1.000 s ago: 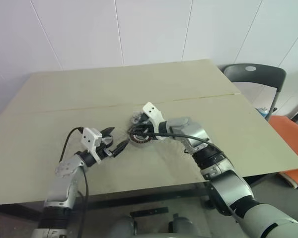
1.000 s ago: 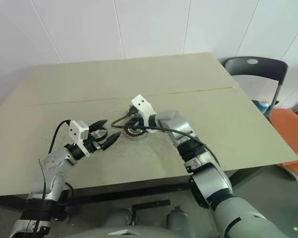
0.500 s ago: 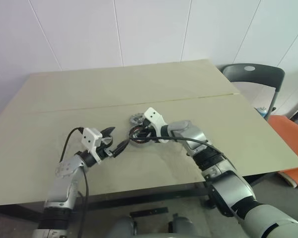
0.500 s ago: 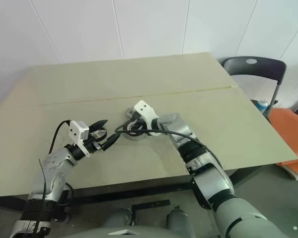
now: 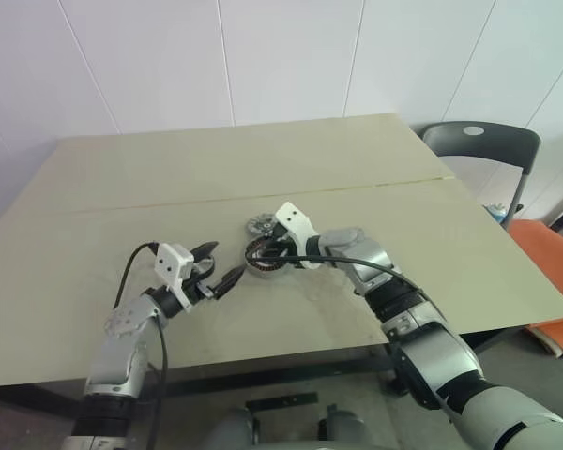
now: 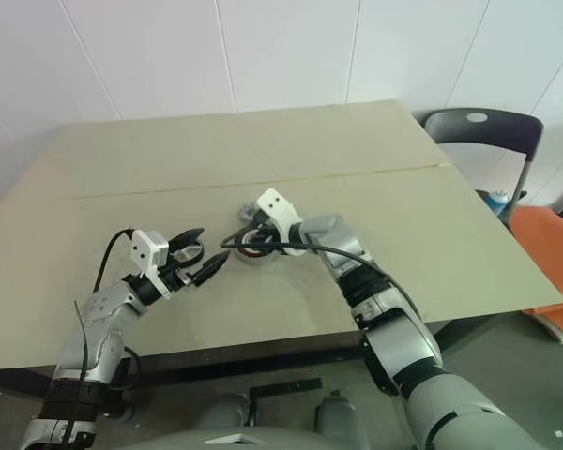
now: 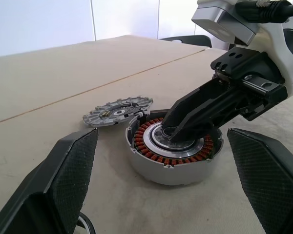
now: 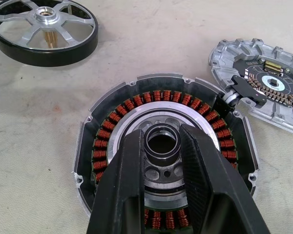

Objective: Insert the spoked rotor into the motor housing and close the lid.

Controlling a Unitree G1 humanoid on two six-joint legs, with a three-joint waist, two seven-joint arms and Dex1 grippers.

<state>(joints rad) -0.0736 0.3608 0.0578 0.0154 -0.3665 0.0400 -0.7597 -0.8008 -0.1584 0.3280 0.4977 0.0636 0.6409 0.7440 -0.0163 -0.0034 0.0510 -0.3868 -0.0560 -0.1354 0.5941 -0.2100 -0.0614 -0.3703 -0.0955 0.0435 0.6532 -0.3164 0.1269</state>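
The motor housing point(image 8: 112, 122) lies flat on the table, its copper-red windings ringing a pale centre with a raised hub. My right gripper point(image 8: 161, 134) reaches down into it, fingers shut on either side of that hub. The spoked rotor point(image 8: 44, 29), a black-rimmed silver wheel, lies on the table apart from the housing, partly under my left gripper point(image 5: 227, 261). That gripper hovers level beside the housing point(image 7: 171, 156), open and holding nothing. The silver lid point(image 8: 268, 87) lies flat, hinged to the housing's rim by a small black arm.
The parts sit mid-table on a beige top point(image 5: 169, 169) with a seam across it. A dark chair point(image 5: 479, 141) stands past the right corner, with an orange object point(image 5: 544, 253) on the floor beside it. White wall behind.
My right gripper has sunk slightly onto the housing's centre. The left gripper, rotor and lid have stayed where they were.
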